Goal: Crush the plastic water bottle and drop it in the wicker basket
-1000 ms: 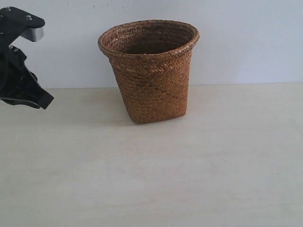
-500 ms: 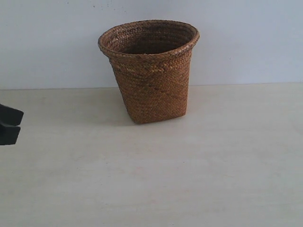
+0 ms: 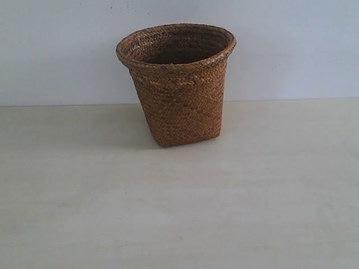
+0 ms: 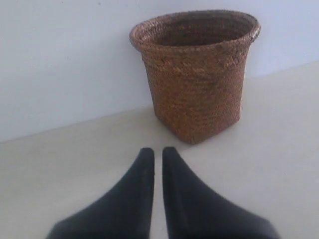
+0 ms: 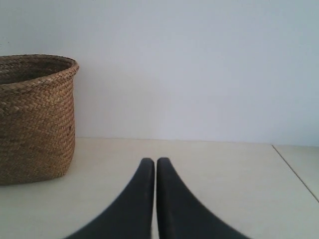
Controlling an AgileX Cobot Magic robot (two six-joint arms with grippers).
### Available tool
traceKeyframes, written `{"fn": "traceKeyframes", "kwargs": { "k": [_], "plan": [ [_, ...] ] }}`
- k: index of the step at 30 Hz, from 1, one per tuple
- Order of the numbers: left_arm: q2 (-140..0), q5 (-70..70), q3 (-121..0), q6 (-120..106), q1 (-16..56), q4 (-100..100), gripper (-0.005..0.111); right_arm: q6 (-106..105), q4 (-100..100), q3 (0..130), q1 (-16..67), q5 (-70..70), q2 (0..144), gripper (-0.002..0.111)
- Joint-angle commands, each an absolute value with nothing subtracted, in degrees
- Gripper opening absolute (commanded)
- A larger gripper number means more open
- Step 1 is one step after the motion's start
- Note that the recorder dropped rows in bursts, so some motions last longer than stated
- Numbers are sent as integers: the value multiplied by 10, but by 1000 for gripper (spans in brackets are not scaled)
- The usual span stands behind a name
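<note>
The wicker basket [image 3: 178, 84] stands upright on the pale table near the back wall, brown and woven with a flared braided rim. It also shows in the left wrist view as the same basket [image 4: 197, 74] and at the edge of the right wrist view, basket [image 5: 35, 117]. No plastic water bottle shows in any view; what lies inside the basket is hidden. My left gripper [image 4: 157, 151] is shut with nothing between its black fingers, well short of the basket. My right gripper [image 5: 155, 161] is shut and empty, off to the basket's side. Neither gripper appears in the exterior view.
The pale table [image 3: 179, 213] runs up to a plain white wall [image 3: 291, 45]. A thin seam [image 5: 295, 172] crosses the table surface in the right wrist view.
The left arm, at the exterior view's left edge one second ago, has risen and withdrawn leftward out of that view. The basket has not moved.
</note>
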State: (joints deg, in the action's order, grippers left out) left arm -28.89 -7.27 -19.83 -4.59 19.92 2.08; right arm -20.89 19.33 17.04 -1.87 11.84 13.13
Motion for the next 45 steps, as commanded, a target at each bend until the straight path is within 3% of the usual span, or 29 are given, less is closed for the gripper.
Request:
{"fn": "traceKeyframes", "kwargs": {
  "k": [1,11,45],
  "plan": [
    [-229,-20,-151,-22,199,27,4,-210,201,141,-21,115,94,0],
    [-170,6,-98,-5,199,27,4,-219,201,85,-21,92,85,0],
    [-159,0,-96,-61,184,16,4,-187,210,85,-21,92,85,0]
  ]
}}
